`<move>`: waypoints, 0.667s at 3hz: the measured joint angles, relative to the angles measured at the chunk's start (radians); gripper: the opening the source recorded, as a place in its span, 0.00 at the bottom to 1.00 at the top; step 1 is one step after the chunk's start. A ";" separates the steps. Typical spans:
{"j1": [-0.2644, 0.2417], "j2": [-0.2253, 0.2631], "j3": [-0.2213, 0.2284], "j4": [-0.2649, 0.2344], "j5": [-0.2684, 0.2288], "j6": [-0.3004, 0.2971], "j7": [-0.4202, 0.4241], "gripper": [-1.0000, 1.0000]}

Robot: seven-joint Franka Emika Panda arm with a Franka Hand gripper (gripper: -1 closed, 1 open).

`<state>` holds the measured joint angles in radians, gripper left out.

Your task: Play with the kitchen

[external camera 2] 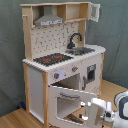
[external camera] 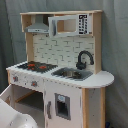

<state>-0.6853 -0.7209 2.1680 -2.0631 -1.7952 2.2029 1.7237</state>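
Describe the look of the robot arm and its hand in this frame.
In the second exterior view the arm is white with rounded, bulky segments and a dark band at a joint. Its hand is a white, blocky unit with dark detailing. No cables or markings can be made out.

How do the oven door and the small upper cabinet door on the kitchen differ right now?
The oven door is large, low, and swung outward on its left edge; the upper cabinet door is small, high, and swung open sideways. The oven door's window is one wide pane; the upper door's looks narrow. Both are white and open.
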 joint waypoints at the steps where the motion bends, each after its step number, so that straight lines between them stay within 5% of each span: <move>1: 0.000 -0.007 0.017 -0.008 0.096 -0.031 0.000 1.00; 2: 0.001 -0.007 0.030 -0.039 0.177 -0.086 0.000 1.00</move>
<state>-0.6843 -0.7277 2.1981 -2.1026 -1.6186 2.1171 1.7237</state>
